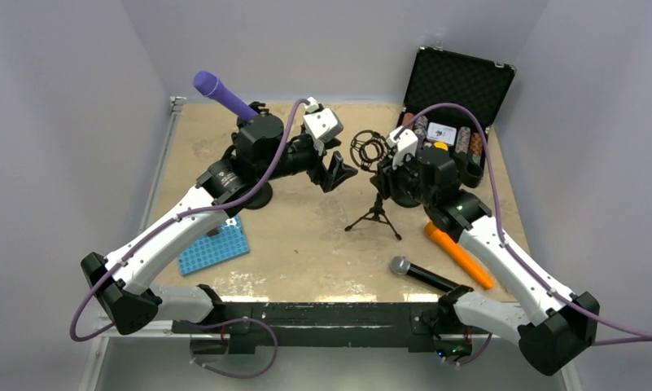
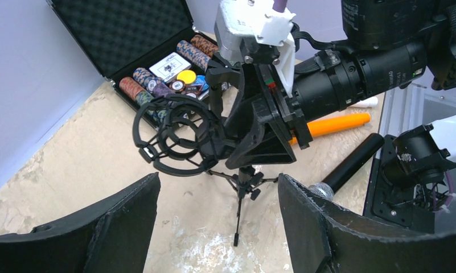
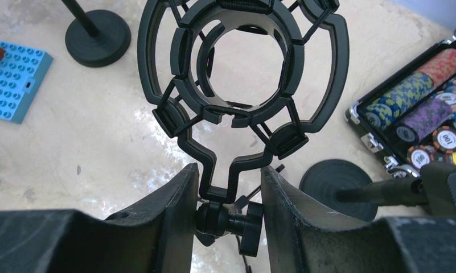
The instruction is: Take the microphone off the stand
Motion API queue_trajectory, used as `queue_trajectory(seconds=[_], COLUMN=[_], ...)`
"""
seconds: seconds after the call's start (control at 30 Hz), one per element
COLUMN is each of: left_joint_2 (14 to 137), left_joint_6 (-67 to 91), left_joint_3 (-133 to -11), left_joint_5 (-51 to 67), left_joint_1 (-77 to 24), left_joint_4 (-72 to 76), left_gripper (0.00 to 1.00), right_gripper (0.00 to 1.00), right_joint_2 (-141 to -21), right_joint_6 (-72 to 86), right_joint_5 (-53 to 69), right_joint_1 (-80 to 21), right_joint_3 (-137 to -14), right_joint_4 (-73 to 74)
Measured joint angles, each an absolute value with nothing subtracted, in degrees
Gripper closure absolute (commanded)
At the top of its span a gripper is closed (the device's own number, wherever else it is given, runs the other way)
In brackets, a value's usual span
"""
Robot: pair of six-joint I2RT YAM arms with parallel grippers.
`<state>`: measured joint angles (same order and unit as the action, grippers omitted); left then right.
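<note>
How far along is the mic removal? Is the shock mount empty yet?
Done, apparently: the shock mount is empty and a black microphone lies flat at the front. In hand: right gripper shut on the mount's neck; left gripper open beside it, holding nothing. Left: just staying still. A purple microphone sits on another stand, if that counts.
</note>
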<state>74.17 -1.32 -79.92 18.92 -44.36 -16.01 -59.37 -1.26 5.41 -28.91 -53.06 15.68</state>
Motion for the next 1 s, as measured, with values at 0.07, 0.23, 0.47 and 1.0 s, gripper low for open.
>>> queue_trajectory(seconds=[0.07, 0.23, 0.47, 1.0], left_joint_2=[74.17, 74.17, 74.17, 74.17], left_joint_6=[-1.39, -2.07, -2.72, -2.87], left_joint_3=[-79.92, -79.92, -79.92, -79.92], left_joint_5=[18.96, 19.09, 19.09, 19.38], left_joint_1=[-44.36, -44.36, -44.36, -44.36], left_joint_4=[-16.03, -16.62, -17.80, -18.26], left_gripper=[0.21, 0.20, 0.20, 0.20], right_gripper=[1.00, 1.00, 1.00, 1.00], right_joint_2=[-60.45, -63.16, -64.99, -65.25], right_joint_6=[-1.76, -2.98, -4.75, -7.46], right_joint_5=[5.43, 5.45, 5.69, 7.27], right_joint_1=[-28.84, -27.88, -26.17, -25.56], right_joint_3=[-53.34, -53.58, -53.71, -48.21], right_joint_4=[14.13, 10.28, 7.38, 0.69])
